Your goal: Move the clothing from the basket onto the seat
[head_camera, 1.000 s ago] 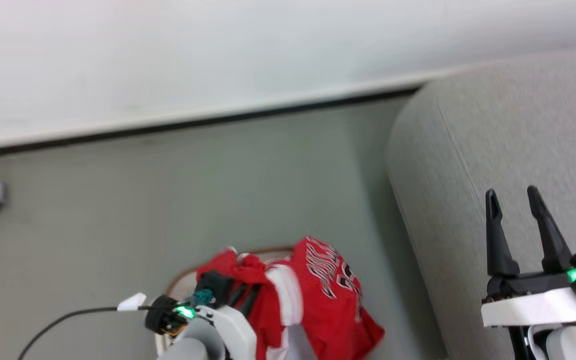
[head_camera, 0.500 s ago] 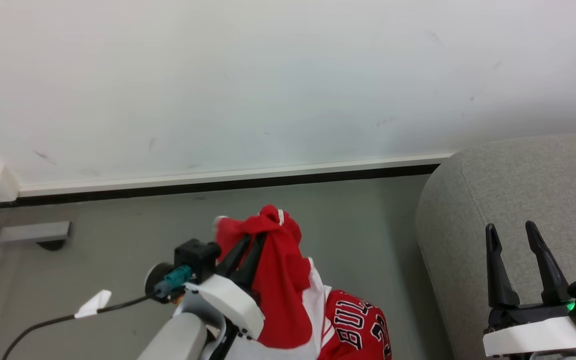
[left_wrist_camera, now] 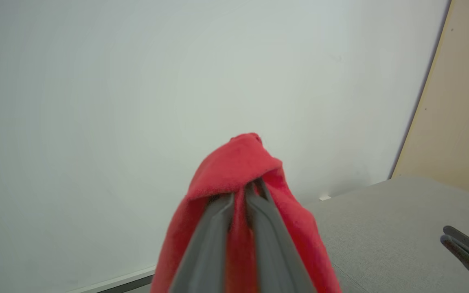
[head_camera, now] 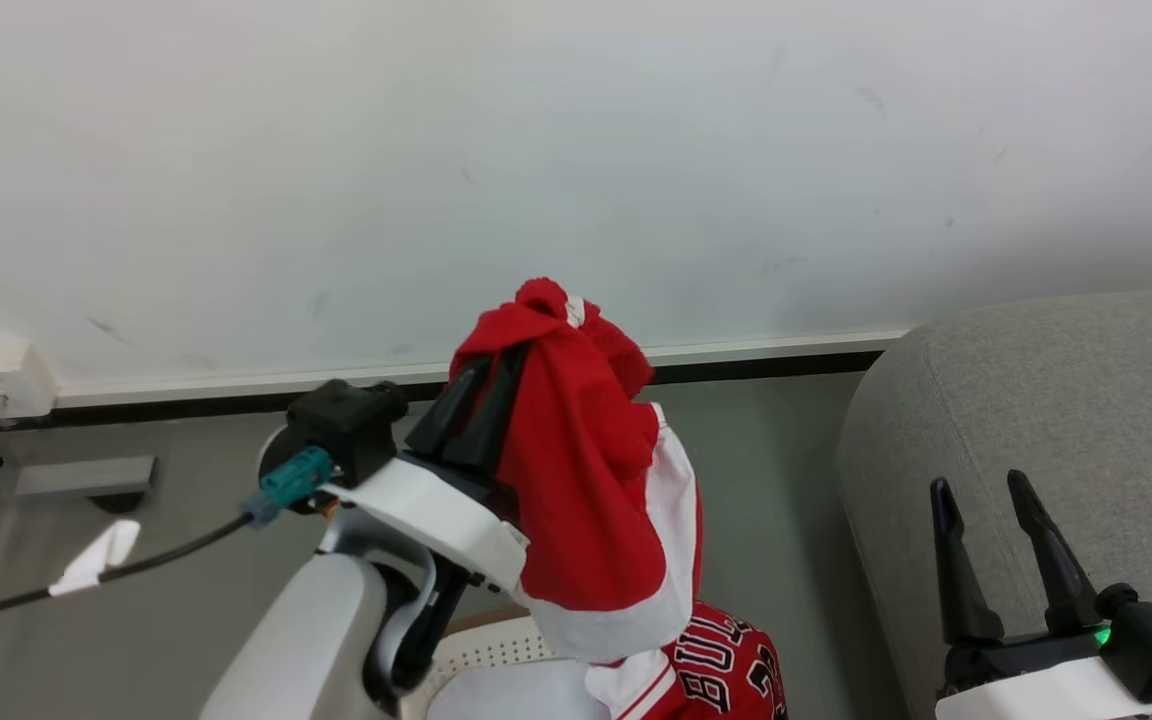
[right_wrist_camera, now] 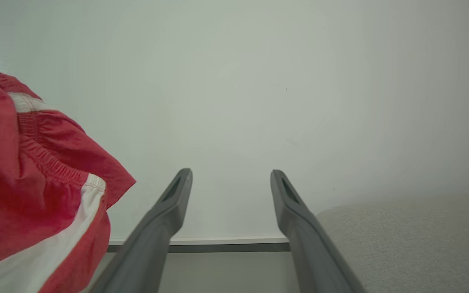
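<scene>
Caught left gripper (head_camera: 498, 368) clamped on red white-banded garment (head_camera: 576, 500) above cream perforated basket's rim (head_camera: 481, 622), right gripper (head_camera: 979, 487) gaping empty.

The bottom edge of the head view cuts off the jersey (head_camera: 726, 675) and most of the basket (head_camera: 496, 640), while the red garment (head_camera: 576, 480) covers the left claw's (head_camera: 496, 365) fingertips.

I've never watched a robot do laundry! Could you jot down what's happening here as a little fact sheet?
left gripper: shut on the red shorts, held high before the wall
red shorts: white-trimmed, hanging from the fingers, above the basket
Bulls jersey: lower down, by the basket
basket: white, perforated, beneath the left arm
right gripper: open, empty, over the seat
seat: grey, no clothing on the part in view
</scene>
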`<state>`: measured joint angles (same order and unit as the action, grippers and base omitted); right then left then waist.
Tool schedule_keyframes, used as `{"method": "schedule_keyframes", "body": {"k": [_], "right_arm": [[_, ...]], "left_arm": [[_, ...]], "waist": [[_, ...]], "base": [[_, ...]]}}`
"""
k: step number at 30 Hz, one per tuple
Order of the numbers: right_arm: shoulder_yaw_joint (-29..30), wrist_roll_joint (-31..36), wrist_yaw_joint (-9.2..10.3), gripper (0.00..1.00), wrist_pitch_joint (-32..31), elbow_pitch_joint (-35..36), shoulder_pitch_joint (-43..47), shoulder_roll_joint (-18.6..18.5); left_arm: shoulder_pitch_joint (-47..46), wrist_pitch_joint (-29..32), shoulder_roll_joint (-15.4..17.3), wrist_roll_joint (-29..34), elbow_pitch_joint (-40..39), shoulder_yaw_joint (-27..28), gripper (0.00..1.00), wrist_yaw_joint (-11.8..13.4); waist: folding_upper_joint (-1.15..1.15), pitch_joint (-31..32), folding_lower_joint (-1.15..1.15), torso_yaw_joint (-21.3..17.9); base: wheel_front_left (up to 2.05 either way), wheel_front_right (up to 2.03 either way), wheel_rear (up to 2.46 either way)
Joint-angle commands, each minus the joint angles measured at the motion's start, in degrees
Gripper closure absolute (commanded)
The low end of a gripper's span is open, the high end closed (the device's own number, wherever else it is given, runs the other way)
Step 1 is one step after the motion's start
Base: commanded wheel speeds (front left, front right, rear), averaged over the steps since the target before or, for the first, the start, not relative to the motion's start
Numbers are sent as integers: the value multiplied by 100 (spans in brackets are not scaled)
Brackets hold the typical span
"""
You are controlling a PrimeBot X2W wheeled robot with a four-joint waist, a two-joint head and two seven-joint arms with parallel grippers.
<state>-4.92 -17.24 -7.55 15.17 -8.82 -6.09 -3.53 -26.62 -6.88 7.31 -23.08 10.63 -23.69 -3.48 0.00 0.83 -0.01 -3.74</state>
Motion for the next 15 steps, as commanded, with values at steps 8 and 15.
{"method": "schedule_keyframes", "body": {"k": [8, 15], "right_arm": [[-346, -47, 12, 0, -3, 50, -54, 16], [-1616, -463, 13, 0, -11, 66, -398, -287]], "left_arm": [[127, 209, 137, -143, -453, 55, 100, 138], [95, 261, 78, -177, -286, -38, 100, 105]], "waist": [[0, -25, 1, -18], [0, -30, 1, 84]], "base": [[0, 0, 0], [0, 0, 0]]}}
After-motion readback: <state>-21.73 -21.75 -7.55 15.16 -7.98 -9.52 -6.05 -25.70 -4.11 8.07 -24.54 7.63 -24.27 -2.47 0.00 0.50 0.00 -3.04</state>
